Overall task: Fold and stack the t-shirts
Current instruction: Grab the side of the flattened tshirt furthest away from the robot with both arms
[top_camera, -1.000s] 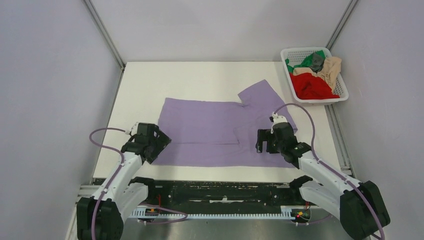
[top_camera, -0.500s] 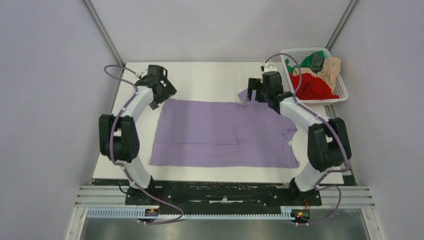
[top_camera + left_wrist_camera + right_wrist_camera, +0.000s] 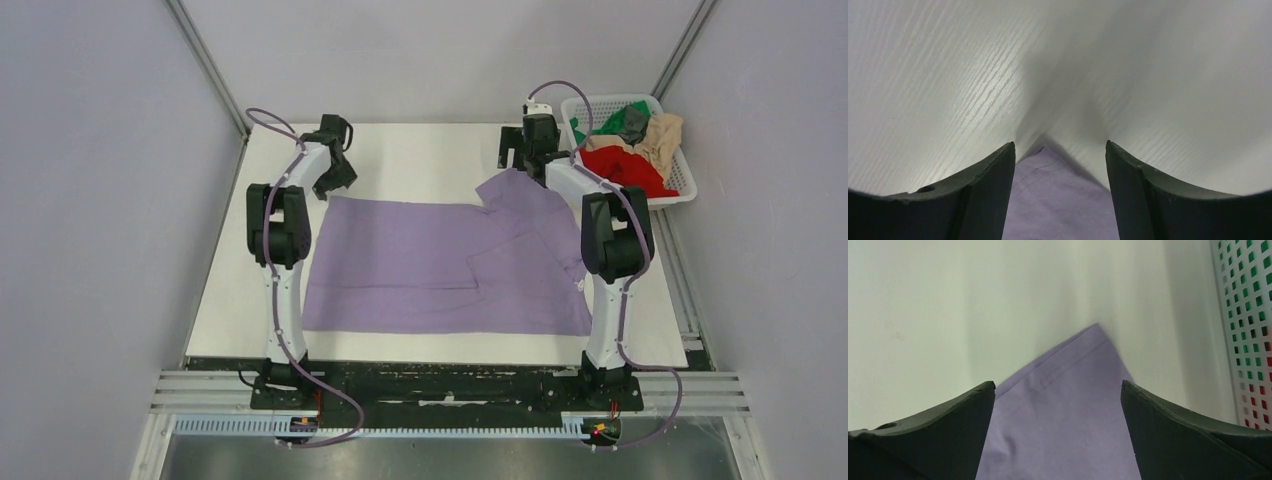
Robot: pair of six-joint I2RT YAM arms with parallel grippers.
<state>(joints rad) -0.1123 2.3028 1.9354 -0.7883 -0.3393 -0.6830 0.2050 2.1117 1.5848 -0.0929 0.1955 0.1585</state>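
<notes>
The purple t-shirt (image 3: 420,265) lies spread flat on the white surface (image 3: 420,145), and both arms reach out to its far edge. The left gripper (image 3: 1059,145) is closing but holds nothing yet, its jaws still apart on either side of the shirt's far-left corner (image 3: 1044,154). The right gripper (image 3: 1058,383) is released and empty, straddling the pointed tip of what looks to be a sleeve (image 3: 1088,347), with the white basket (image 3: 684,186) of other garments just beside it. The step in hand seems to be pinching the two far corners so that the far edge can be folded toward the near one. To do it well, each gripper should come down with the corner centred between its jaws and take enough cloth to hold (the left corner barely reaches between them, so that side needs the more care). Both should close together, lift only a little, and travel level and in step, so the fold line stays straight.
</notes>
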